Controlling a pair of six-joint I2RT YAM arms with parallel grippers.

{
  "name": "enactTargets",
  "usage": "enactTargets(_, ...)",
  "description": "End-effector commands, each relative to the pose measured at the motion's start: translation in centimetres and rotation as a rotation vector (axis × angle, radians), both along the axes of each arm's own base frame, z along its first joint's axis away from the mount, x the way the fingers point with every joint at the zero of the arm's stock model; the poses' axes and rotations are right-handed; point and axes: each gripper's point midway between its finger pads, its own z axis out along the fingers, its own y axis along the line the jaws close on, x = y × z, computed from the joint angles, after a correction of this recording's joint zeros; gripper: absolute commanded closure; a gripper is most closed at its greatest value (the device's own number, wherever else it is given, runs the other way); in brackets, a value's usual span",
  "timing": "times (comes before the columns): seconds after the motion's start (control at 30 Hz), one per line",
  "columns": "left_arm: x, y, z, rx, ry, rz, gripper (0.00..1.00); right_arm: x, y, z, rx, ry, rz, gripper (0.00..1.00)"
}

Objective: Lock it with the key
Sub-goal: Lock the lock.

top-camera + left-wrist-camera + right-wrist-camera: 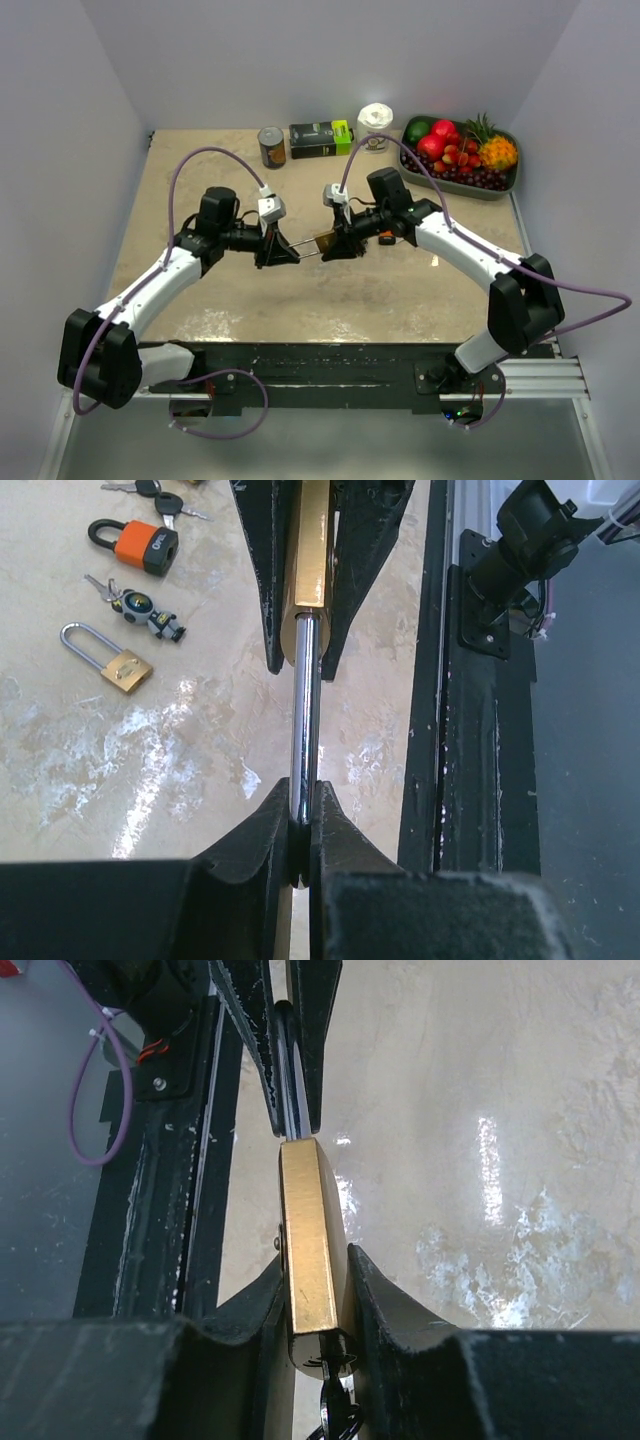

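A brass padlock (322, 243) hangs in the air between both arms over the middle of the table. My left gripper (300, 820) is shut on its steel shackle (306, 710), which runs straight into the brass body (310, 550). My right gripper (318, 1305) is shut on that brass body (310, 1250), one finger on each flat side. A dark key (335, 1400) sticks out of the keyhole at the body's end, between my right fingers. In the top view the left gripper (290, 255) and right gripper (335, 245) face each other, almost tip to tip.
On the table lie an orange padlock (145, 545), a small brass padlock (110, 660) and a key bunch with a toy figure (140, 608). At the back stand a can (271, 146), a dark box (321, 138), a white jar (376, 125) and a fruit tray (510, 185). A black rail (470, 730) runs along the near edge.
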Motion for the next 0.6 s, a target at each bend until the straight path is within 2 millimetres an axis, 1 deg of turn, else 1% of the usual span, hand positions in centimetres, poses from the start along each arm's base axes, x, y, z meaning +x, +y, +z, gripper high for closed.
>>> enactTargets(0.0, 0.07, -5.66, 8.88, -0.23, -0.43, -0.155, 1.0, -5.68, 5.46, 3.98, 0.181, -0.041, 0.295, 1.0)
enactTargets(0.3, 0.65, -6.08, 9.18, -0.245, -0.478, -0.114, 1.0, -5.97, 5.47, 4.37, 0.189, -0.03, 0.322, 1.0)
enactTargets(0.37, 0.73, -6.13, 9.19, -0.244, -0.481, -0.117, 1.0, -6.01, 5.33, 4.18, 0.182, -0.026, 0.323, 1.0)
enactTargets(0.57, 0.0, -6.19, 9.5, -0.262, -0.432, -0.134, 1.0, -5.49, 5.52, 4.13, 0.176, -0.054, 0.309, 1.0)
